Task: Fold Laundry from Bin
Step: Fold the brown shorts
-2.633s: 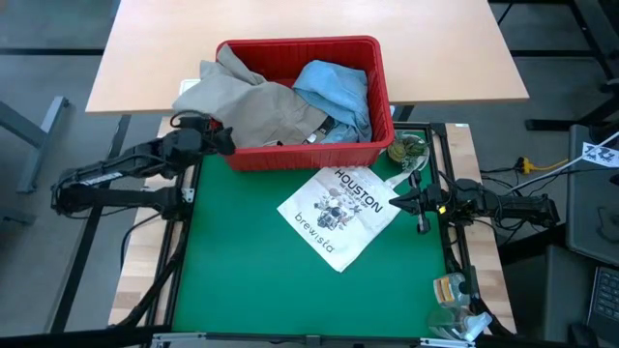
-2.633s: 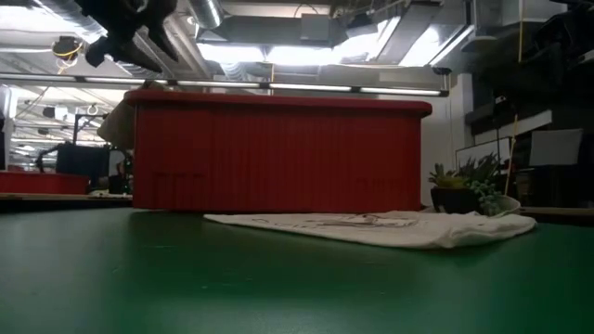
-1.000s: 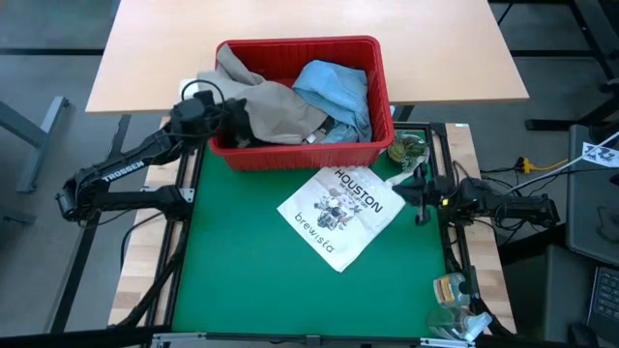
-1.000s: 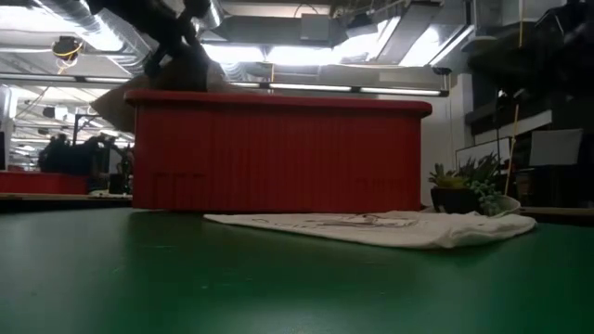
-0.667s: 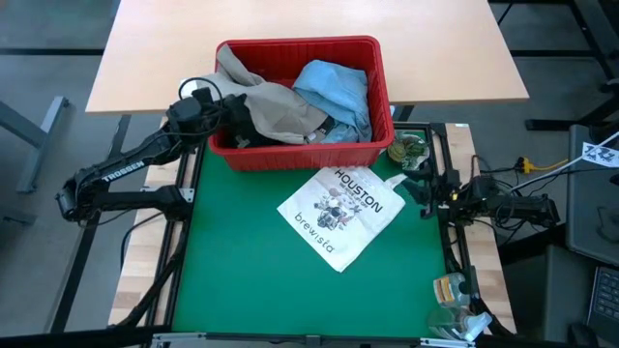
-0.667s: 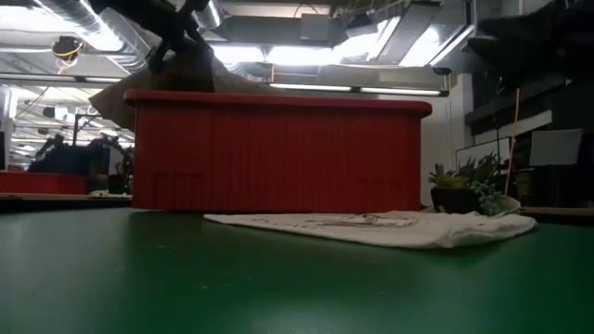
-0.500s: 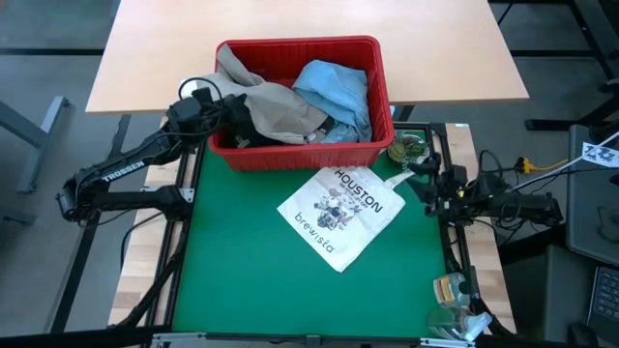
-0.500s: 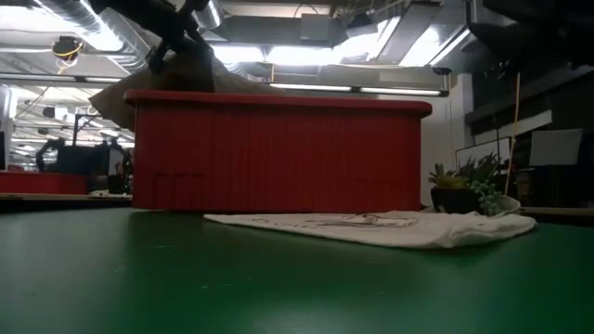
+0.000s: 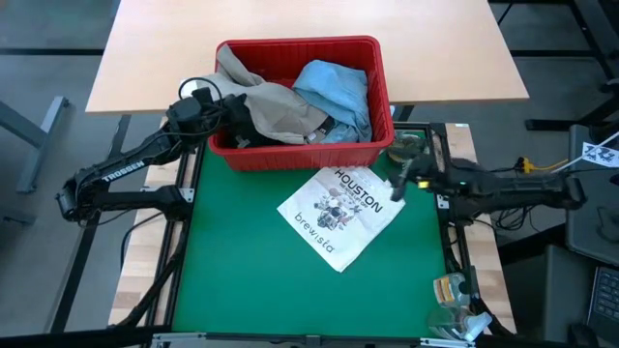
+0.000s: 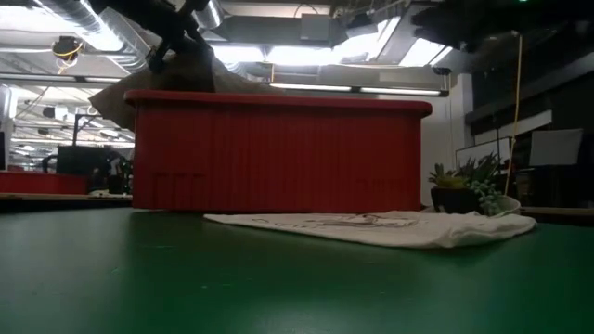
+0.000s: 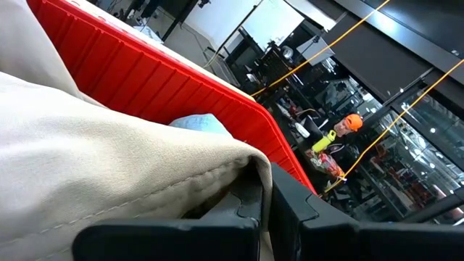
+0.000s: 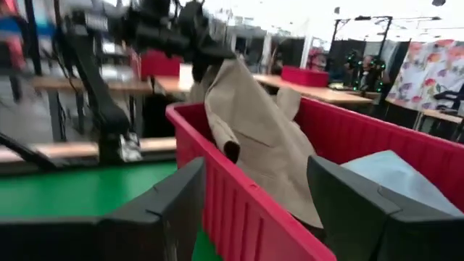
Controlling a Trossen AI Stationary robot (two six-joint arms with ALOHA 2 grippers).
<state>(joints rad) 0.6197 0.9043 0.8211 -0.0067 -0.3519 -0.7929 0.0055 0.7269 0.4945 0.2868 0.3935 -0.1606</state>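
While the red bin (image 9: 302,101) sat at the mat's far edge w/ laundry heaped inside, we saw the left gripper (image 9: 235,123) pressed together on the beige garment (image 9: 271,101) at the bin's left wall, prob. to drag it out for folding. Light blue shirt (image 9: 334,85) lay in the bin's right half. Right gripper (image 9: 398,182) hung w/ fingers spread, holding nothing, over the tote bag (image 9: 340,213) corner just beside the bin, we judged to assist w/ the pull.
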